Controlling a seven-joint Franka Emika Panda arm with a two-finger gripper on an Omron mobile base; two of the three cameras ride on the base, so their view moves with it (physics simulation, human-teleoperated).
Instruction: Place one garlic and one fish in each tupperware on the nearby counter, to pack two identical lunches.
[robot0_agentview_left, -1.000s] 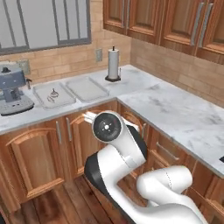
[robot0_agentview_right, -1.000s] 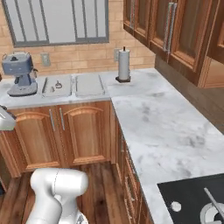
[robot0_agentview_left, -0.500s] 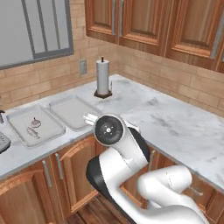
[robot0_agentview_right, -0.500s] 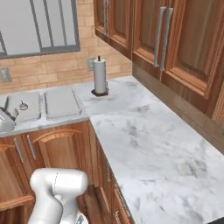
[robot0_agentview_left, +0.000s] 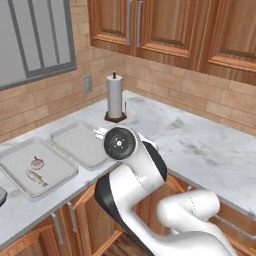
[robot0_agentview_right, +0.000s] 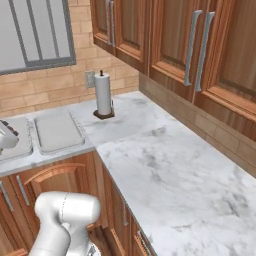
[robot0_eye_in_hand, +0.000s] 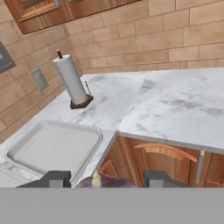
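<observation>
Now the base has swung closer: the empty tupperware (robot0_eye_in_hand: 52, 146) lies just beyond the jaws, which clamp a garlic (robot0_eye_in_hand: 101, 181); the far tray (robot0_agentview_left: 35, 167) already holds garlic and fish.

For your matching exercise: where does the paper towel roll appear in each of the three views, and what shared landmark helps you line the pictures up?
Left base view: paper towel roll stands upper centre, by the brick wall.
Right base view: upper left of centre, on the counter near the wall.
Hand view: upper left, tilted in the picture.
Shared landmark: the empty tupperware lies on the counter just beside the roll in all three.
</observation>
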